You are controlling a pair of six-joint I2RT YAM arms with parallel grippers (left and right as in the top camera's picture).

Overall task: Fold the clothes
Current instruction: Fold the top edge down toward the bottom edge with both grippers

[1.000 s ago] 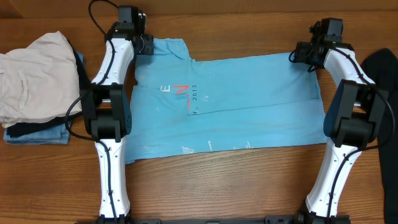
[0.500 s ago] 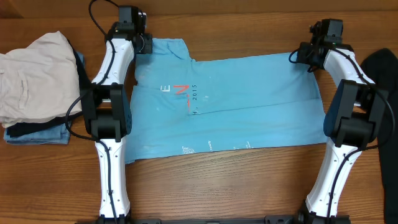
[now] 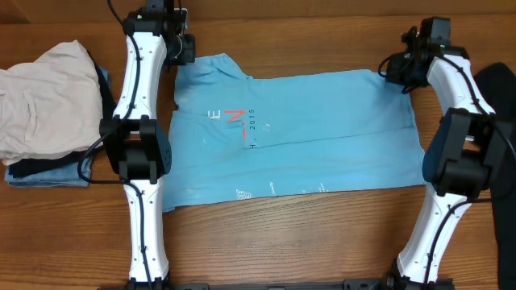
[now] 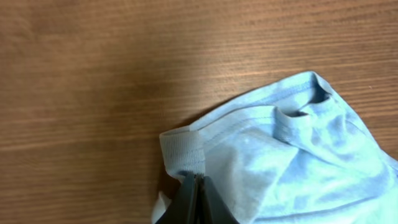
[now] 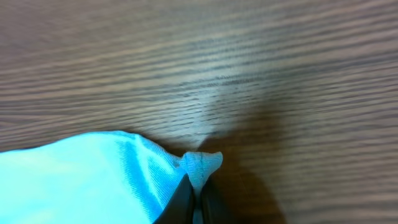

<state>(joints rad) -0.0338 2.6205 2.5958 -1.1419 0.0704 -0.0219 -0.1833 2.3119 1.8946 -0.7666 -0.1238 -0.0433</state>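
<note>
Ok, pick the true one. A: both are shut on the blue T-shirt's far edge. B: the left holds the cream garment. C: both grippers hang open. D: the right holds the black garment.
A: the left gripper and the right gripper each pinch a far corner of the blue T-shirt, jaws closed on the cloth.

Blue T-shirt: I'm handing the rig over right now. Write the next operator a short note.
Left pincer: shut on the T-shirt's far sleeve corner.
Right pincer: shut on its far hem corner.
The shirt lies spread sideways on the table, collar end on the left pincer's side. A cream garment pile sits beyond the left side and a black garment beyond the right.
Done: both far corners gripped.
Left: probably bring the far edge over to the near edge, then finish folding.
</note>
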